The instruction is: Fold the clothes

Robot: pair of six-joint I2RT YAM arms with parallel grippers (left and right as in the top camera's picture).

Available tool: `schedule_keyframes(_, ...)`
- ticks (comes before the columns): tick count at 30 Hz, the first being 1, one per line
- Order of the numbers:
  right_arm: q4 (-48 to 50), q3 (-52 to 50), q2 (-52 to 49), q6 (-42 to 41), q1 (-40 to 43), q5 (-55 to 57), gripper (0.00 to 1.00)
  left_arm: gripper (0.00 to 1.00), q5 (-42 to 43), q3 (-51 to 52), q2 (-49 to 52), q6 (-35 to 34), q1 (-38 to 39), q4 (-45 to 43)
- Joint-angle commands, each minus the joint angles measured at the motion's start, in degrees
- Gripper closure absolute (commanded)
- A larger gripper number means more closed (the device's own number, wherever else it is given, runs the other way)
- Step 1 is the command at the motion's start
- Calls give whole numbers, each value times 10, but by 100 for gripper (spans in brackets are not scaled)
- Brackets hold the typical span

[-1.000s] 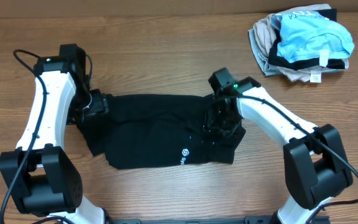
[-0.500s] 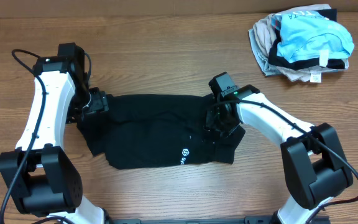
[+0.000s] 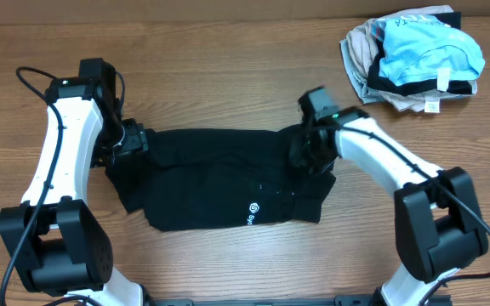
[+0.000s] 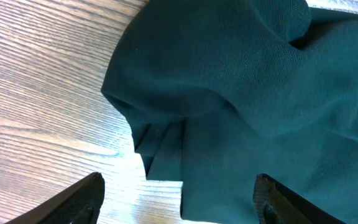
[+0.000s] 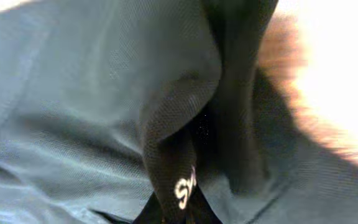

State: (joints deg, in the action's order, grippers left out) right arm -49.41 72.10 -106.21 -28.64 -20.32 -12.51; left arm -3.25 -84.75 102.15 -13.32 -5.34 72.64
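The clothes (image 3: 211,183), a limp black garment with a small white logo, lie spread across the table's middle. My left gripper (image 3: 132,141) hovers at the garment's left end. In the left wrist view that gripper (image 4: 182,202) is open, its fingertips (image 4: 86,198) on either side of the cloth's folded edge (image 4: 166,149) over bare wood. My right gripper (image 3: 310,151) is at the garment's right end. In the right wrist view it (image 5: 179,213) is shut on a raised fold of the black fabric (image 5: 178,155) bearing white lettering.
A pile of other garments sits at the far right corner: a light blue one with black trim (image 3: 432,51) on top of a beige one (image 3: 360,53). Wooden table (image 3: 228,76) surrounds the cloth; both arm bases stand at the near edge.
My right gripper has closed on a fold at the garment's right end and shifted a little away. The left arm has stayed put, still open.
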Motion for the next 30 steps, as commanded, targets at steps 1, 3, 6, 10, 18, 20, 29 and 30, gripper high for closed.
schedule_keyframes(1,-20,77,43,56,23,-30,96,23,9,2,-15,23,0,-1)
schedule_keyframes(3,-41,120,58,74,31,-40,96,23,30,2,-15,46,3,-8)
schedule_keyframes(6,-77,193,74,90,33,-41,96,25,68,2,-15,78,12,-22)
schedule_keyframes(10,-113,280,79,92,33,-41,96,25,93,2,-16,111,31,-44)
schedule_keyframes(18,-106,319,78,83,33,-41,96,24,93,2,-16,138,96,-81)
schedule_keyframes(20,-106,319,78,83,33,-41,96,24,93,2,-16,138,113,-92)
schedule_keyframes(29,-107,319,78,85,42,-46,96,24,26,8,-1,146,186,-150)
schedule_keyframes(30,-108,319,78,85,43,-48,96,24,15,10,5,147,189,-160)
